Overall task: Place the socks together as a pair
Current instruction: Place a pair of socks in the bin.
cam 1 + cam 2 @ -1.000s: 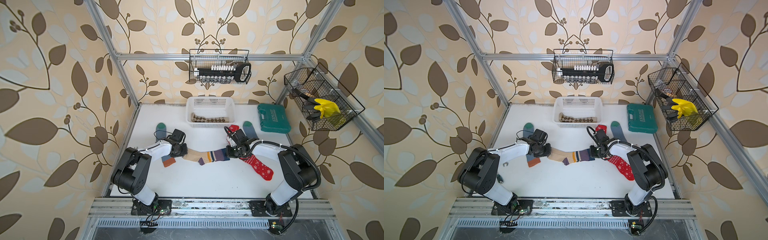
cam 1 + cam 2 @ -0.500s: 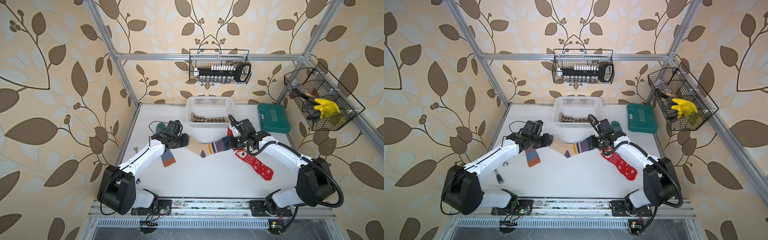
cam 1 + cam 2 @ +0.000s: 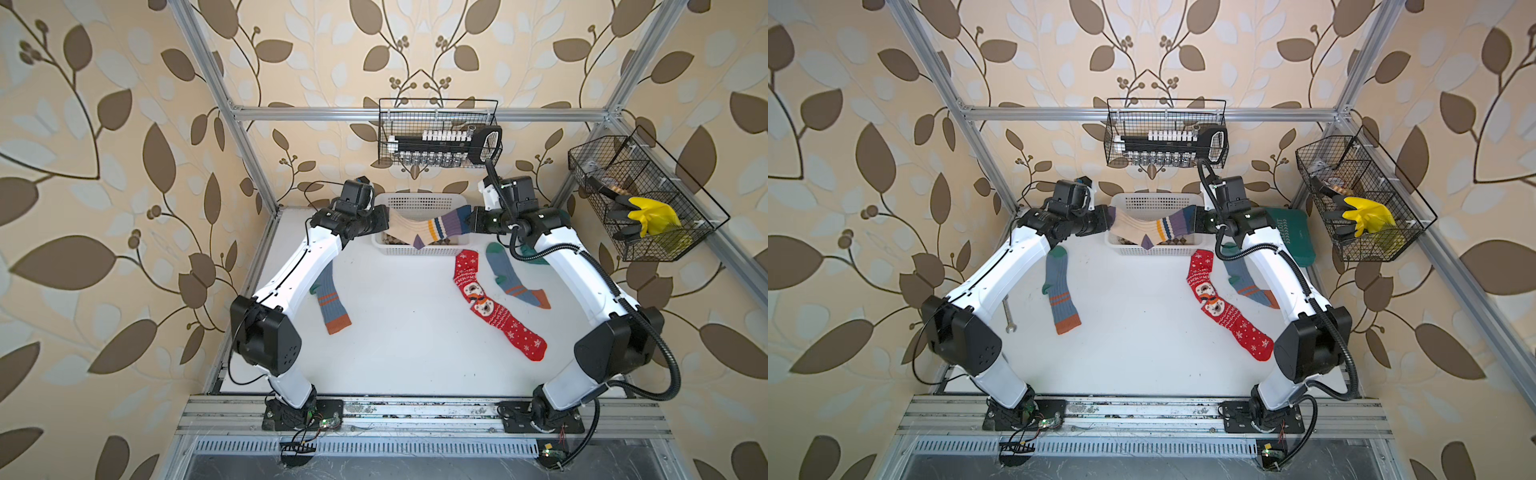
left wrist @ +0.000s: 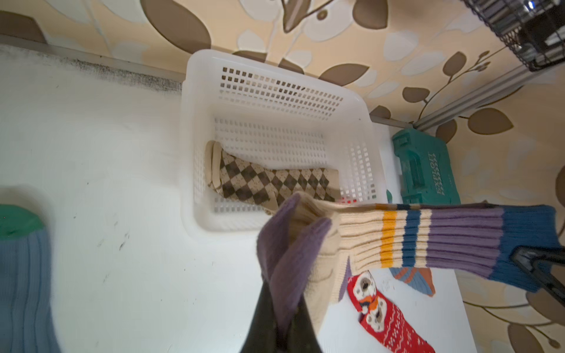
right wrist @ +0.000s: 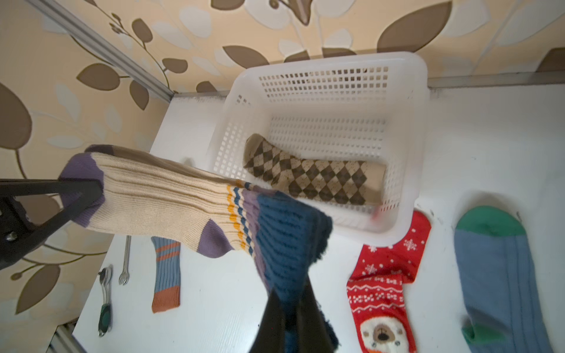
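The left tool (image 3: 384,224) is clamped on the purple toe end of the striped socks (image 3: 428,226), and the right tool (image 3: 471,222) is clamped on their navy cuff end. Between them the socks hang stretched in the air above the white basket (image 3: 419,250), sagging a little so the purple heel dips towards its front wall.

From the left wrist you can see two purple toes pinched side by side (so it is two socks held layered together, which the top views do not make clear). Both wrist views also look straight down into the basket, where the argyle socks (image 4: 275,180) lie flat along its front wall. In both top views only a thin strip of that brown pattern shows under the hanging pair.

On the bench (image 3: 407,353), the red sock (image 3: 494,309) lies with one end just beside the basket's front right corner and runs away from it. A blue-grey sock (image 3: 509,276) lies beside it, further out to the right. The other blue-grey sock (image 3: 330,303) lies off the basket's front left corner, its green toe tucked under the left arm.

A wrench (image 3: 1008,316) lies well to the left of the basket in a top view and in the right wrist view.
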